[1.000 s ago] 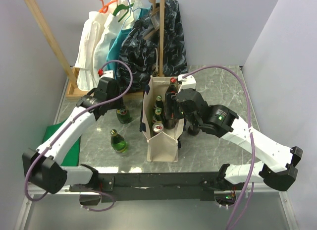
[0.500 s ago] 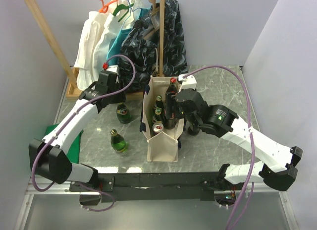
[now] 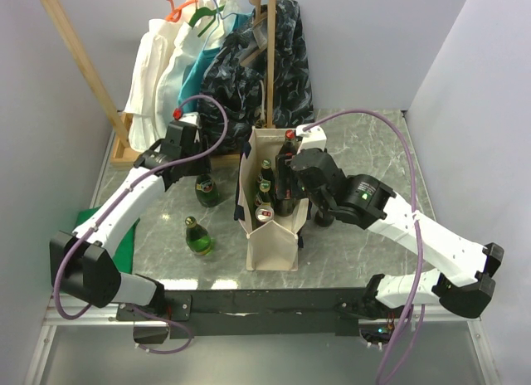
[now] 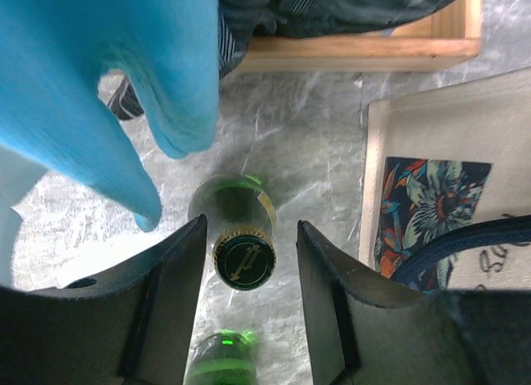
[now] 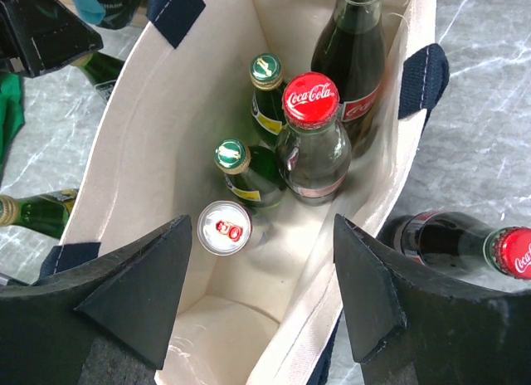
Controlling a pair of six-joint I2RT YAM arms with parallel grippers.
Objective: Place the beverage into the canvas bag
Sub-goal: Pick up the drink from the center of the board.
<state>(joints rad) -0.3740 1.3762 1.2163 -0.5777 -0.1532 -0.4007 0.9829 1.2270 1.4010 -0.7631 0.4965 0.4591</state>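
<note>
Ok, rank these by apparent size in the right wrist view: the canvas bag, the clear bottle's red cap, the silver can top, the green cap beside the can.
1. canvas bag.
2. red cap and silver can top: about alike, and the cap rides higher, nearer the camera, so no ranking.
3. green cap, smallest.

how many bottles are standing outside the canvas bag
3. One green bottle ahead of the open left hand, a second green bottle left of the canvas bag's near end, and a cola bottle just right of it. More could be hidden behind the bag.
</note>
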